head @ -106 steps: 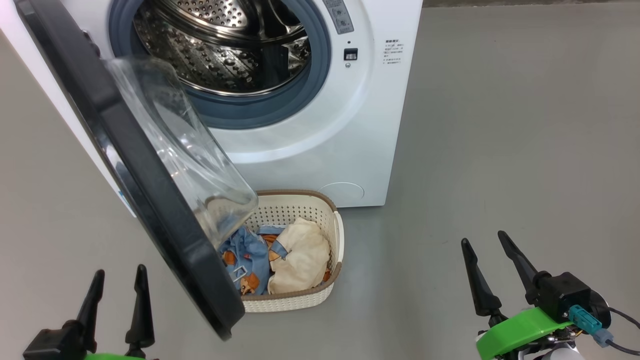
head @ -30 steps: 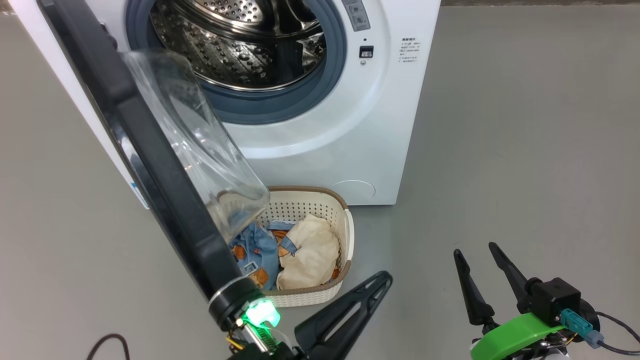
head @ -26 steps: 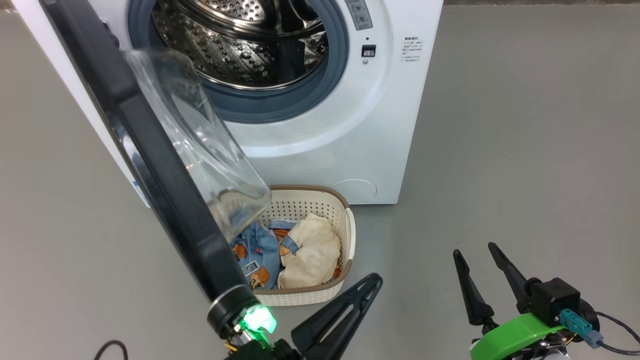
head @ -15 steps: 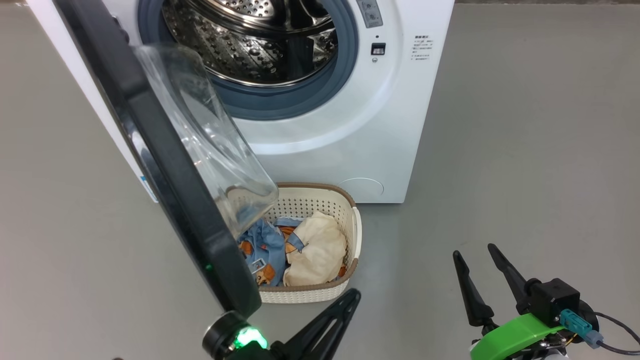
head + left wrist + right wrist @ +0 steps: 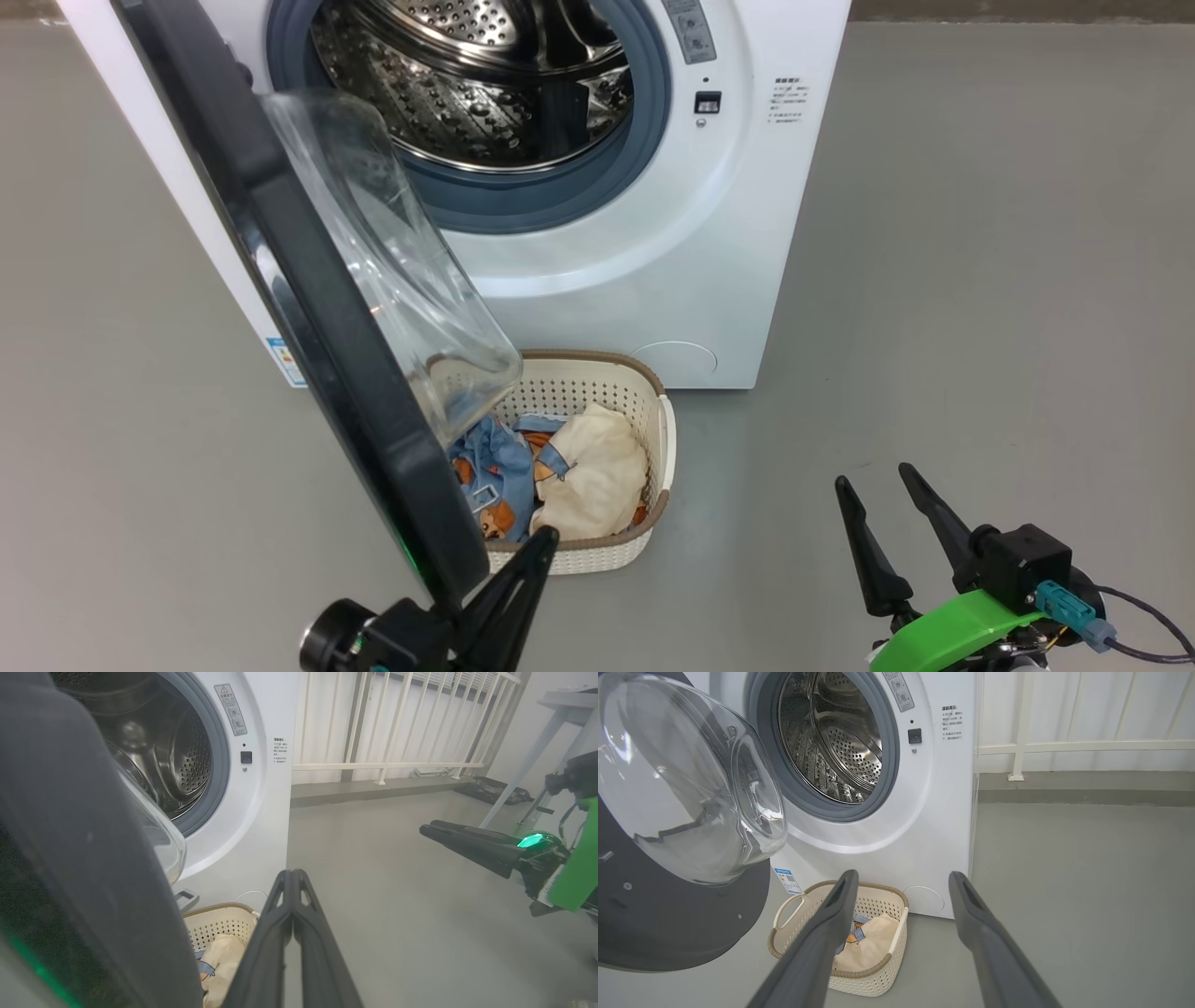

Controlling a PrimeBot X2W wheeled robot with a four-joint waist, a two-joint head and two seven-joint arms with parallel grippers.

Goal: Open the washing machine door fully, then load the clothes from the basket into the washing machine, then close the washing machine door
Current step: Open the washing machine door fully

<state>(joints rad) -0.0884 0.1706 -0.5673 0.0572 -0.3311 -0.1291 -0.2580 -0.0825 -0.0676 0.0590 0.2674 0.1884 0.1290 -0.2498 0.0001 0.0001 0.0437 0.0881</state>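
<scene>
Grey floor [image 5: 980, 280], white washing machine [image 5: 653, 271] at the back, drum exposed. Hinged on the left, the washing machine door [image 5: 317, 373] stands partly open, its glass bowl overhanging the basket [image 5: 607, 557]. That basket sits on the floor just in front of the machine, with the clothes [image 5: 579, 471] inside. Fingers of left gripper [image 5: 541, 546] are pressed together, just beside the door's lower edge; contact unclear. Jaws of right gripper [image 5: 872, 474] are spread, empty, well apart from everything.

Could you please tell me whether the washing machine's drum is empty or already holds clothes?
Empty, as far as it shows: the drum is bare steel, and the clothes lie in the basket.
</scene>
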